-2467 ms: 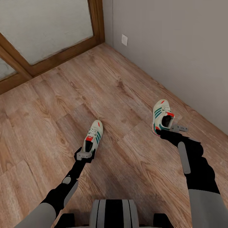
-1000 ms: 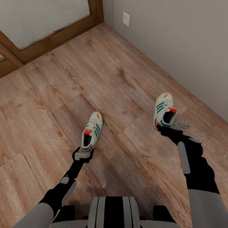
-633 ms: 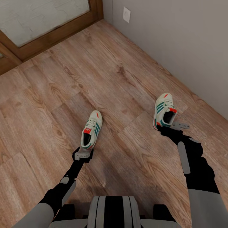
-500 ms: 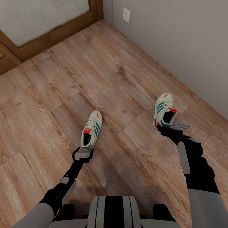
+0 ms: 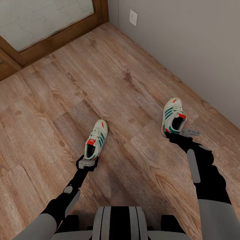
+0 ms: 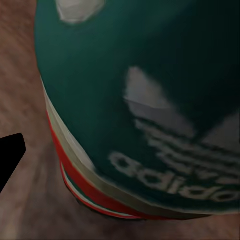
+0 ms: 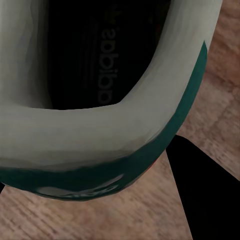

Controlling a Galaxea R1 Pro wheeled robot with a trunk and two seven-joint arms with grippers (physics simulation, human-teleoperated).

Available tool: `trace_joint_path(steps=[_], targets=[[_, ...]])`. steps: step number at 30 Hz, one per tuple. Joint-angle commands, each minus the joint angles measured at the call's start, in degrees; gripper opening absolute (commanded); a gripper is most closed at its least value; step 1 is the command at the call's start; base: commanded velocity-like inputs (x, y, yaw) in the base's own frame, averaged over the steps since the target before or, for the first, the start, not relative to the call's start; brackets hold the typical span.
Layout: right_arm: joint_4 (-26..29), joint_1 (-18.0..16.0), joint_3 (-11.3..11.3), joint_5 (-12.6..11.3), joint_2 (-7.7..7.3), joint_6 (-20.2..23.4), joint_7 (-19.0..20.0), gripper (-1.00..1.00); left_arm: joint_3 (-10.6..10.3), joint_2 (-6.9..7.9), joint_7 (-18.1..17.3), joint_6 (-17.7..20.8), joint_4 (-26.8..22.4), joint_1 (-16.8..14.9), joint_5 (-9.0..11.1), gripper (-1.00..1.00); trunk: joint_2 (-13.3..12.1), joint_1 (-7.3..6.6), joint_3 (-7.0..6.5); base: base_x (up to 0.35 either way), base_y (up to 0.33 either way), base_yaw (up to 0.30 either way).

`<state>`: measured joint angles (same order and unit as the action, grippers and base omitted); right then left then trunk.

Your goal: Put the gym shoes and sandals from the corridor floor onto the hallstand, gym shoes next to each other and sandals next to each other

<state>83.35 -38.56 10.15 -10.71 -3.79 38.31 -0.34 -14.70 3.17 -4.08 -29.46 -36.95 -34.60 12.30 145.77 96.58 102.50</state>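
Note:
I hold only the right gym shoe above the corridor floor; the left one stands on the floor. The left gym shoe, white with green stripes and a red-orange tongue tab, points away from me, and my left gripper is open at its heel. In the left wrist view the green heel patch sits close up. The right gym shoe hangs near the wall, with my right gripper shut on its heel collar. Its grey-white collar and dark insole show in the right wrist view. The sandals and the hallstand are out of view.
A grey wall runs along the right, with a white socket plate low on it. A wood-framed glass door stands at the far left. Wood planks stretch ahead between door and wall.
The whole view has shifted, so the camera has moved: door and socket have slid toward the top of the picture. Only the right shoe stays in its gripper; the left one has shifted with the floor.

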Motion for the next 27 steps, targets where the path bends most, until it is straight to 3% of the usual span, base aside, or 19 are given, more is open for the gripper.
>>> trace_joint_path(steps=[1, 8, 9, 27], targets=[[0.06, -0.02, 0.05, -0.32, 0.00, 0.28, -0.04, -1.00, -0.24, 0.03, -0.23, -0.16, 0.04, -0.03, 0.62, 1.00, 0.01, -0.01, 0.03, 0.006, 0.000, 0.000], [0.06, -0.02, 0.05, -0.33, -0.02, 0.28, -0.01, -1.00, -0.18, 0.00, -0.22, -0.16, 0.04, -0.03, 0.62, 1.00, 0.01, -0.01, 0.03, 0.001, 0.000, 0.000], [0.06, -0.02, 0.05, -0.34, -0.01, 0.28, -0.01, -1.00, -0.17, 0.00, -0.22, -0.16, 0.04, -0.03, 0.62, -1.00, 0.01, -0.01, 0.03, 0.000, 0.000, 0.000], [0.06, -0.02, 0.05, -0.36, -0.05, 0.28, -0.03, -1.00, -0.15, 0.02, 0.92, -0.16, 0.04, -0.03, 0.62, -1.00, 0.01, -0.01, 0.03, 0.000, 0.000, 0.000]])
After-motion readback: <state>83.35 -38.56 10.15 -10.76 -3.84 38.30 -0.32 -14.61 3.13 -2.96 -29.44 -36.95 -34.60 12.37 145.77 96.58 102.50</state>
